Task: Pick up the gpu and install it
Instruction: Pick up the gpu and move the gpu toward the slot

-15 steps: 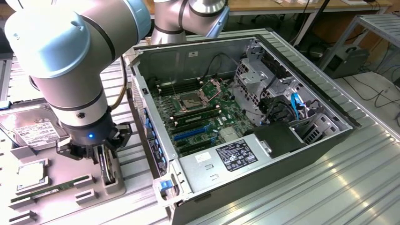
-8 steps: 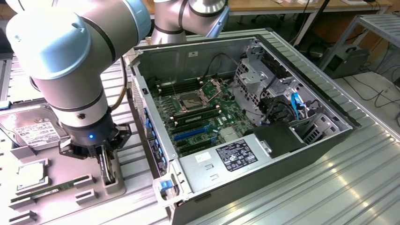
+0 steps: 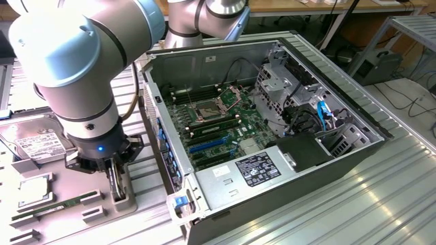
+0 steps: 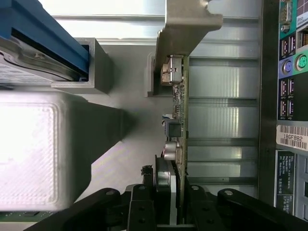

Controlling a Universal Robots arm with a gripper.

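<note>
Grey slatted worktop (image 3: 381, 194) carries the open case (image 3: 204, 61) on the exterior view's right and a group of part holders on the exterior view's left. Inside the case lie the board (image 3: 228, 127), its blue slots (image 3: 208, 145) unoccupied, and the power supply (image 3: 256, 171) at the near end. The arm (image 3: 75, 66) reaches down beside the case to a grey holder (image 3: 127, 203). The gpu (image 3: 120, 184) stands on edge in this holder, with its silver bracket (image 4: 187, 29) at the end away from the end effector. The end effector (image 3: 114, 166) is closed on the gpu, with one finger (image 4: 139, 209) on each face.

Progress assessment: the grasp is made. The card appears not yet lifted. Transfer and seating in the case are outstanding.

Neighbouring holders contain a hard drive (image 3: 30, 145) and a memory stick (image 3: 51, 208).
</note>
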